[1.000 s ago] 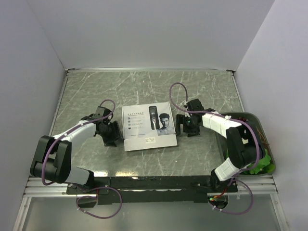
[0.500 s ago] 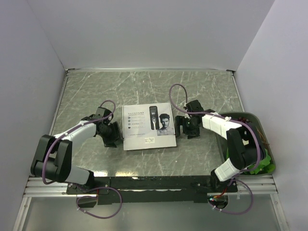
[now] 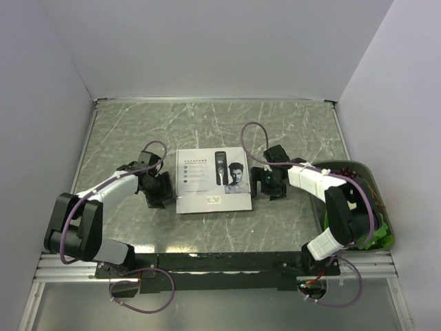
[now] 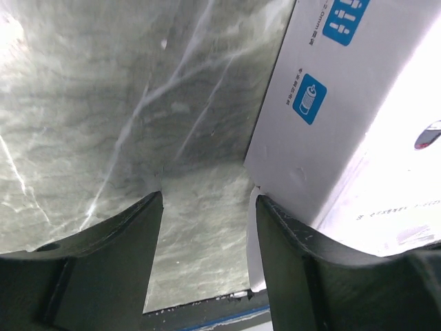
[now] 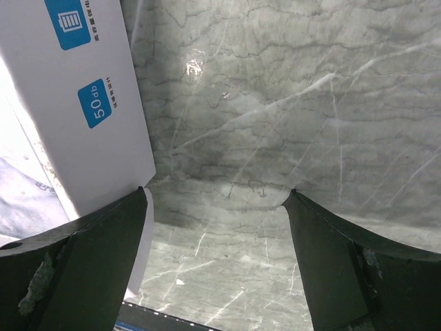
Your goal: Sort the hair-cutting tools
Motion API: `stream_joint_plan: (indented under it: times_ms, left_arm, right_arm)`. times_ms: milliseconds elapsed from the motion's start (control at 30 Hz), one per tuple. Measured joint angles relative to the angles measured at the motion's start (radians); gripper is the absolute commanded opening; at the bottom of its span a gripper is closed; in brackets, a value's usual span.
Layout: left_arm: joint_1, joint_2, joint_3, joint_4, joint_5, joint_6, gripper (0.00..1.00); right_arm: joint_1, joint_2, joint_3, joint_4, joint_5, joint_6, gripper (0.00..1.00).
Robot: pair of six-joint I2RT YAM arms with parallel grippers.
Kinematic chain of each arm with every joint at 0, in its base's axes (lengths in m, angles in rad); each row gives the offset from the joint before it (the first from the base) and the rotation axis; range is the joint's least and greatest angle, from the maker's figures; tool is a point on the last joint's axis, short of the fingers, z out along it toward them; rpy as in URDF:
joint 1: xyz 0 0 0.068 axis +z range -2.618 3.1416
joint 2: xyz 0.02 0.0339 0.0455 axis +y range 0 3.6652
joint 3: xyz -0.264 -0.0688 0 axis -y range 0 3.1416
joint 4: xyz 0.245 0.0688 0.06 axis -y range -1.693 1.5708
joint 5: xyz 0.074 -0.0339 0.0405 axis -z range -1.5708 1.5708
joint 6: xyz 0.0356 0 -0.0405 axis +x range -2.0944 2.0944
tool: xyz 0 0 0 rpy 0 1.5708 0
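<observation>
The closed white box (image 3: 213,181) with a printed clipper and a man's face lies flat at the table's middle. The real hair clipper and its black attachments are out of view. My left gripper (image 3: 164,189) is open at the box's left side. In the left wrist view (image 4: 207,200) its right finger (image 4: 331,276) rests against the box's side wall (image 4: 344,103). My right gripper (image 3: 265,181) is open at the box's right side. In the right wrist view (image 5: 217,193) its left finger (image 5: 76,269) is against the box's wall (image 5: 76,103). Only bare table shows between each pair of fingers.
A dark green bin (image 3: 386,238) holding green and reddish items stands at the right edge, under my right arm. The marble table top (image 3: 207,124) is walled by white panels at the back and sides.
My right gripper has stayed at the box's right side. My left gripper has shifted slightly toward the box's left side. The box has turned a little squarer.
</observation>
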Motion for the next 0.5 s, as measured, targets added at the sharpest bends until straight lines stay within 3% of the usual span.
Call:
stream_joint_plan:
  times_ms: [500]
  left_arm:
    - [-0.007,0.016,0.043,0.021,-0.041,0.026,0.63]
  right_arm:
    - [0.018,-0.030,-0.029,0.027,0.088,0.024,0.93]
